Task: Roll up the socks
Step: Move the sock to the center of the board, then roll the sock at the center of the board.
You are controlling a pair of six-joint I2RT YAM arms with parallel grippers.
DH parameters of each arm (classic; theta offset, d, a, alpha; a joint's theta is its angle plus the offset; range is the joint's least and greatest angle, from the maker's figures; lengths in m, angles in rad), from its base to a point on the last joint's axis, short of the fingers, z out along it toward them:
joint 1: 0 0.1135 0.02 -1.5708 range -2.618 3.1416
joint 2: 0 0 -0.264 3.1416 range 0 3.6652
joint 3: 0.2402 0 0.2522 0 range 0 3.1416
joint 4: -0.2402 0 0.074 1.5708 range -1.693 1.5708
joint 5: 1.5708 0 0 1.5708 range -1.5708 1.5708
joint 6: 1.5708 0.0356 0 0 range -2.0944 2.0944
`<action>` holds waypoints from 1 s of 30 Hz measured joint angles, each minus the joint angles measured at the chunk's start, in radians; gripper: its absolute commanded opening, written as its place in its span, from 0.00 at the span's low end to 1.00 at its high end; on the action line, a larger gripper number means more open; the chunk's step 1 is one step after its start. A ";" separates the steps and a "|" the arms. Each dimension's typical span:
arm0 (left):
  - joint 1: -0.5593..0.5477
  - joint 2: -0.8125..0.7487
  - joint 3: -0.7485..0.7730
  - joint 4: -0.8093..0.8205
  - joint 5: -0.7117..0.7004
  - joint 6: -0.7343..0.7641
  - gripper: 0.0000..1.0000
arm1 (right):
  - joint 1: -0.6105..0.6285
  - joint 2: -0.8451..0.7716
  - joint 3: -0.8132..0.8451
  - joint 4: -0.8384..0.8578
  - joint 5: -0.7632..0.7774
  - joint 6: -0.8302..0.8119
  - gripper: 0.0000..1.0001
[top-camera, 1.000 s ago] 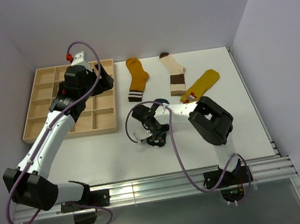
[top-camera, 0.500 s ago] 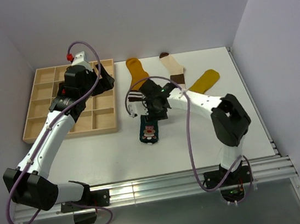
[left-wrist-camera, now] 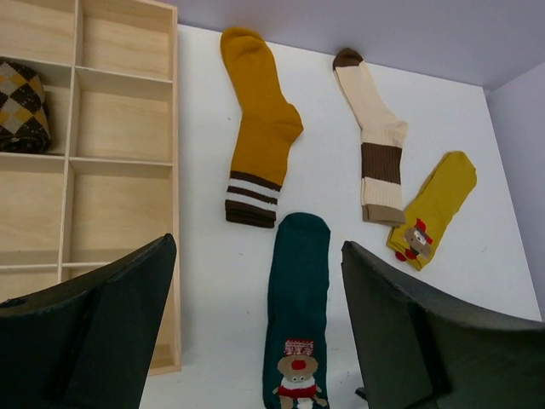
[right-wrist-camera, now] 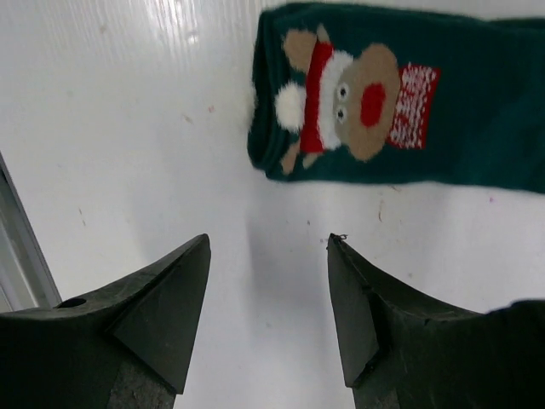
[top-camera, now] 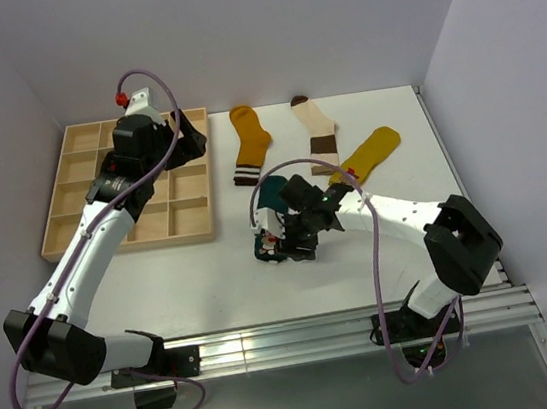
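A teal sock (top-camera: pixel 271 201) with a reindeer picture lies flat on the white table; it also shows in the left wrist view (left-wrist-camera: pixel 298 290) and the right wrist view (right-wrist-camera: pixel 400 94). My right gripper (top-camera: pixel 284 241) is open and empty, low over its near reindeer end, with its fingertips just short of the sock edge (right-wrist-camera: pixel 268 243). A mustard sock (top-camera: pixel 250 142), a cream sock with brown bands (top-camera: pixel 320 133) and a yellow sock (top-camera: pixel 373 154) lie flat behind. My left gripper (top-camera: pixel 184 136) is open and empty (left-wrist-camera: pixel 258 247), held high by the tray's right edge.
A wooden compartment tray (top-camera: pixel 80 190) sits at the back left. One of its compartments holds a rolled brown argyle sock (left-wrist-camera: pixel 21 106). Purple walls close in the back and both sides. A metal rail runs along the near table edge.
My right gripper swung from the near side to the teal sock's far end, then came back to its near end. The sock now lies stretched flat. My left arm barely moved.
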State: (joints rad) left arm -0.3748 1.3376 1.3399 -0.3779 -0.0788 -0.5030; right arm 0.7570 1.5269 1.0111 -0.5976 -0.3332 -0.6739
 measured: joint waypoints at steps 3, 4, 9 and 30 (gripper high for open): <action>0.000 -0.006 0.006 0.005 -0.004 0.000 0.84 | 0.028 0.000 -0.020 0.073 0.000 0.056 0.65; 0.000 -0.010 0.006 0.008 -0.005 0.000 0.84 | 0.034 0.000 -0.020 0.100 0.000 0.077 0.65; 0.000 -0.023 0.006 0.023 -0.005 -0.008 0.84 | 0.063 0.000 -0.025 0.235 0.033 0.165 0.65; 0.000 -0.023 -0.007 0.058 -0.003 -0.010 0.84 | 0.233 0.159 -0.052 0.373 0.267 0.239 0.65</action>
State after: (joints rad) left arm -0.3748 1.3151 1.3327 -0.3195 -0.0818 -0.5129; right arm 0.9905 1.6863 0.9592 -0.2241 -0.0666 -0.4347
